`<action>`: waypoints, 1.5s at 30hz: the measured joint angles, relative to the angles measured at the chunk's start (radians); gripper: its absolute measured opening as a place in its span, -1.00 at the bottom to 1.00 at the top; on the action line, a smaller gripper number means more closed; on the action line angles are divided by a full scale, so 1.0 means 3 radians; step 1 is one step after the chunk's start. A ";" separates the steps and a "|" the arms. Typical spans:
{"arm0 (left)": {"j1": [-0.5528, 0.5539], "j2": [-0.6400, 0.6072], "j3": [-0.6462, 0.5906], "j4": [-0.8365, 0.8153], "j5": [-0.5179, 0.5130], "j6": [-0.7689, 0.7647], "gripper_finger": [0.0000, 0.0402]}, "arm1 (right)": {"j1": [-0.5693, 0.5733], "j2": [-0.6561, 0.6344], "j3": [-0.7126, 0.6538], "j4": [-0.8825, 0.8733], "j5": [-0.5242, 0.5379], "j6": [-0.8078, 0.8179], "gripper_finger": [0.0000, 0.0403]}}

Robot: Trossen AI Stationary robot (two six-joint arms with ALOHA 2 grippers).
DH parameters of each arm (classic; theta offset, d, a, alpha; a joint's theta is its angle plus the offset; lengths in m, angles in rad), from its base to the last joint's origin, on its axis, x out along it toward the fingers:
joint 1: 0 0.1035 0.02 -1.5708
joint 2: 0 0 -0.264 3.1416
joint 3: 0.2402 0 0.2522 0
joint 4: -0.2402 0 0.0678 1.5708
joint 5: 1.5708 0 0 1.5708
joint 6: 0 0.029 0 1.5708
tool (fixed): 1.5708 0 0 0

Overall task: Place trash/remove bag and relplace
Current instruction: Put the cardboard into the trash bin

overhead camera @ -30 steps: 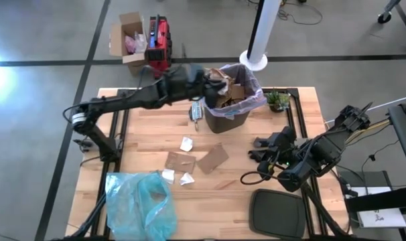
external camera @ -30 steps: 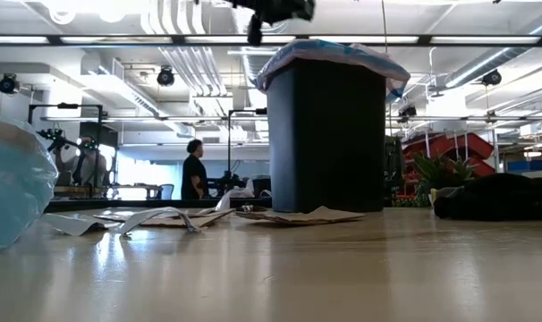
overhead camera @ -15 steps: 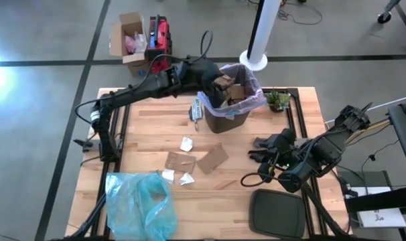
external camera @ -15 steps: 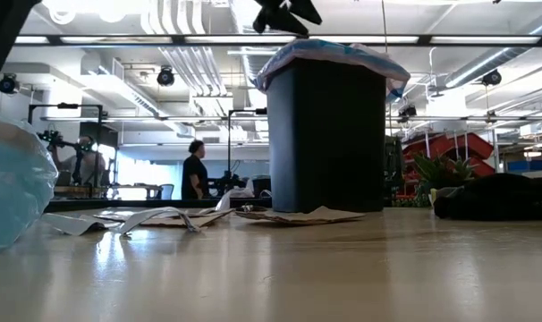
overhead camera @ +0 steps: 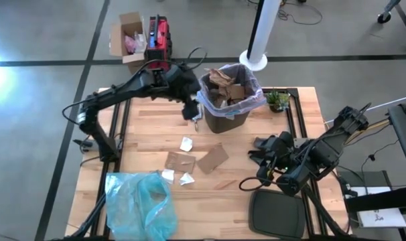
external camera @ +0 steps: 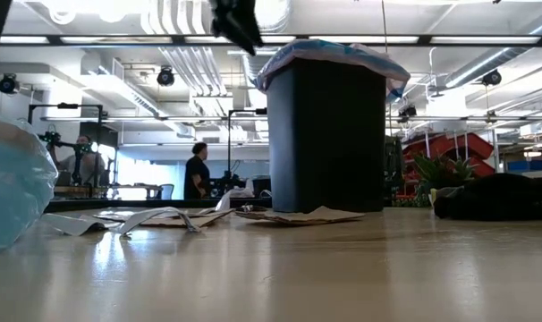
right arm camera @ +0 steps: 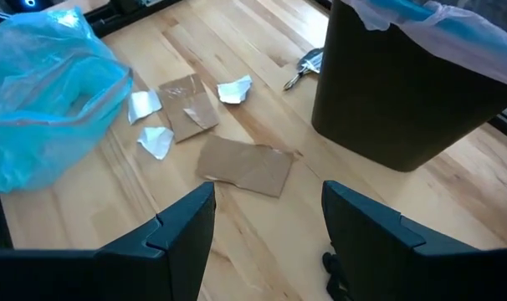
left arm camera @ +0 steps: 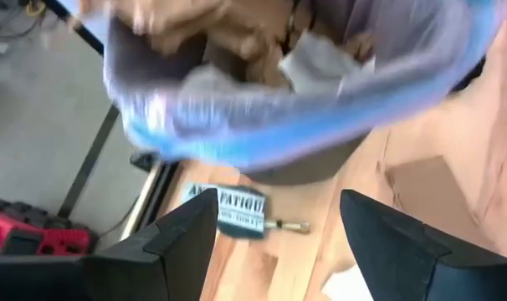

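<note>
Since the earlier frame the left gripper (overhead camera: pixel 189 109) has drawn back from above the black bin (overhead camera: pixel 226 120) to beside its pale lavender-pink plastic liner (overhead camera: pixel 251 102), jaws apart and empty. Brown cardboard scraps (overhead camera: pixel 224 80) fill the bin. Right gripper (overhead camera: pixel 259 155) hovers over the wooden table (overhead camera: pixel 146 130), jaws apart.

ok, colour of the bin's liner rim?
Pale lavender liner with a blue drawstring edge; left wrist view shows it best.
</note>
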State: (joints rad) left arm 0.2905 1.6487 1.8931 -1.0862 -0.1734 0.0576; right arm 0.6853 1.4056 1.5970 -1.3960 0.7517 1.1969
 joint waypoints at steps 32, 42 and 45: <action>0.0316 0.0424 -0.3462 0.4406 -0.0615 -0.1241 0.14 | 0.0050 0.0575 -0.0010 0.0717 -0.0268 0.0381 0.02; 0.0044 0.0776 -0.3620 0.4306 -0.0448 -0.1610 -0.04 | 0.0068 0.0764 -0.0010 0.0881 -0.0702 0.0367 0.02; -0.0257 0.0691 -0.3774 0.4295 -0.0371 -0.1649 -0.09 | 0.0064 0.0769 -0.0010 0.0883 -0.0668 0.0262 0.02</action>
State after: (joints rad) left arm 0.2135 1.8559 0.7610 0.2023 -0.2846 -0.4370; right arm 0.7045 1.6363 1.5940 -1.1310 0.5514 1.2756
